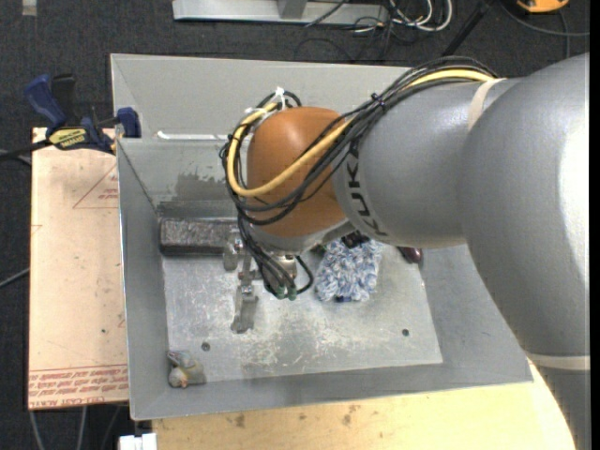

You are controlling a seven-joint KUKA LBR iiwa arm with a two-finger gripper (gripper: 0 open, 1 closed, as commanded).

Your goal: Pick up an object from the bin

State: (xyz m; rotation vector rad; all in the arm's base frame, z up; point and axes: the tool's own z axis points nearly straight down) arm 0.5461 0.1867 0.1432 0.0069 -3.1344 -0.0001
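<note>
My gripper (pixel 243 321) reaches down from under the arm's wrist to the bare bin floor, left of the middle. A dark grey rectangular block (pixel 192 233) lies just above and left of it, against the back-left part of the floor. A crumpled blue-and-white cloth (pixel 349 270) lies to the gripper's right, partly under the arm. I see nothing held at the gripper's tip.
A small tan and grey lump (pixel 185 374) sits in the front left corner of the bin. A dark reddish thing (pixel 411 254) peeks out from under the arm at the right. The arm and its orange cover hide the back right of the bin.
</note>
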